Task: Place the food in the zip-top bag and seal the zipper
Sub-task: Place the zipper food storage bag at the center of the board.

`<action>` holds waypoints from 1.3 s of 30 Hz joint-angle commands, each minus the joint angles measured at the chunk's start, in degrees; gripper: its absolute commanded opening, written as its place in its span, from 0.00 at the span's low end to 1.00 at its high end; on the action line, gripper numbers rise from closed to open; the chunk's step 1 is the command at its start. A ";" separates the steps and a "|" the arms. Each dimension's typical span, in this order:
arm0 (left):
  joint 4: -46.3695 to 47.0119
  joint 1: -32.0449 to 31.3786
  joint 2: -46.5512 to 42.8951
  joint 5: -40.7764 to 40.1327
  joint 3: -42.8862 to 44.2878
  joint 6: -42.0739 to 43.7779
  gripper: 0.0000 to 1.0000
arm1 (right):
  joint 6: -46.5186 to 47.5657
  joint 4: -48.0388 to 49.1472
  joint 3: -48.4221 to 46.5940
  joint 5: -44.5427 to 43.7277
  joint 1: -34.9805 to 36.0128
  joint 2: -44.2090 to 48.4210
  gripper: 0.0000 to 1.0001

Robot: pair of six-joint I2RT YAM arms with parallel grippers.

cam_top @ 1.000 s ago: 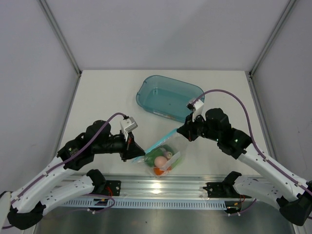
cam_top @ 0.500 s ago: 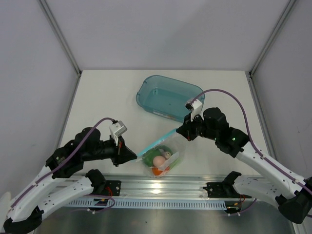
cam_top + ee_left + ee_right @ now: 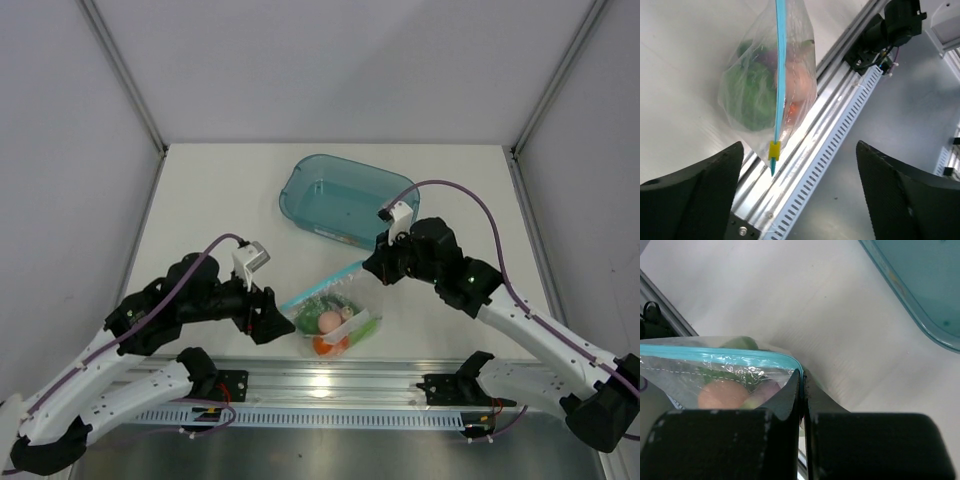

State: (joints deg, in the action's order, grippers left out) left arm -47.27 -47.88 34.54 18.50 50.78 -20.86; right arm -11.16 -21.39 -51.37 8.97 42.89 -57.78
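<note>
Clear, crinkly bag (image 3: 335, 312) sits at the table's (image 3: 220, 200) near edge, its teal zipper (image 3: 779, 75) ending in a yellow slider (image 3: 774, 150). Green pepper (image 3: 747, 95), egg (image 3: 327, 322) and orange (image 3: 325, 347) show inside. Right gripper (image 3: 802, 385) pinches the zipper's corner tight; left gripper (image 3: 799, 149) gapes wide, holding nothing.

Crinkly clear plastic zip-top bag (image 3: 752, 100), glossy translucent tub (image 3: 345, 200), metal rail (image 3: 330, 385)

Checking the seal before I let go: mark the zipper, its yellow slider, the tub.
zipper (image 3: 778, 75), left wrist view, middle of the strip.
yellow slider (image 3: 774, 150), left wrist view, its body.
tub (image 3: 345, 200), top view, bare floor.
</note>
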 commanded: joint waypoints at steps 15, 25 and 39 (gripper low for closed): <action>4.29 -0.02 1.40 -10.15 7.49 3.28 0.99 | -5.36 -15.69 1.27 -6.51 -26.00 13.47 0.00; 7.89 -0.11 1.76 -5.23 3.98 5.30 1.00 | -12.22 -21.08 0.74 -24.35 -42.52 13.31 0.00; 11.58 -0.02 -2.55 -1.72 -2.88 2.85 1.00 | -22.50 -8.50 4.53 -8.89 -78.30 1.27 0.00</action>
State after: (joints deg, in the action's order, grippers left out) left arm -39.03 -47.88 32.64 14.28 48.84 -16.71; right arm -28.91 -35.59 -46.70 -2.15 -32.14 -54.50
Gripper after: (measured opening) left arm 0.994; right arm 0.009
